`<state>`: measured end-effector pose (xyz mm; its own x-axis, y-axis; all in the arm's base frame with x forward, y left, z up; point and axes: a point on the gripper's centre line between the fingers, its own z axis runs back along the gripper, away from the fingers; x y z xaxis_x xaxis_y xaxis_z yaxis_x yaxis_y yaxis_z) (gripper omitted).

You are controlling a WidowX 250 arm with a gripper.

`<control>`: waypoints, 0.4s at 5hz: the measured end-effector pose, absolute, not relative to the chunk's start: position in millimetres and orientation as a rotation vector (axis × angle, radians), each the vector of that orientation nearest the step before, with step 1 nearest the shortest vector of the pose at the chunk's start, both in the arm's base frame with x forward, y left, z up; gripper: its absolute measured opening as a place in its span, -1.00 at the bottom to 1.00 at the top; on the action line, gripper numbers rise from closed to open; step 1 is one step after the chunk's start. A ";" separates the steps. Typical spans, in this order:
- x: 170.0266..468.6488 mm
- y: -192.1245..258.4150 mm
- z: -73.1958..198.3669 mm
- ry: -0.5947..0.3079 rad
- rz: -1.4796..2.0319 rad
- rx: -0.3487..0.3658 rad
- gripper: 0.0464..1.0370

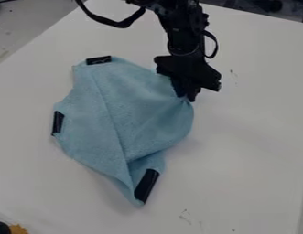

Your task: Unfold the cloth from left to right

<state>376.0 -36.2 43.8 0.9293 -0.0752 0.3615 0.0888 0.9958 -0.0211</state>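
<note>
The claw (186, 96) pinches the blue cloth (135, 107) by its gathered edge. A low pull could drag it along folded.

one cloth (138, 109), three black patches (147, 185), one arm (183, 34), one gripper (189, 97), one table (245, 141)

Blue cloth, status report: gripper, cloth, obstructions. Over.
Gripper pinching cloth's edge at view's right. Blue cloth part-folded on table, long crease running toward bottom corner. Yellow item at view's lower-left corner, apart from cloth.
</note>
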 end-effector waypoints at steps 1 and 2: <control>378.5 -43.8 49.0 -0.371 -0.109 -0.016 0.13; 377.2 -51.9 51.4 -0.354 -0.119 0.015 0.72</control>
<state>377.2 -51.9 51.4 0.9310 -0.1185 0.3452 0.1134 0.9929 0.0351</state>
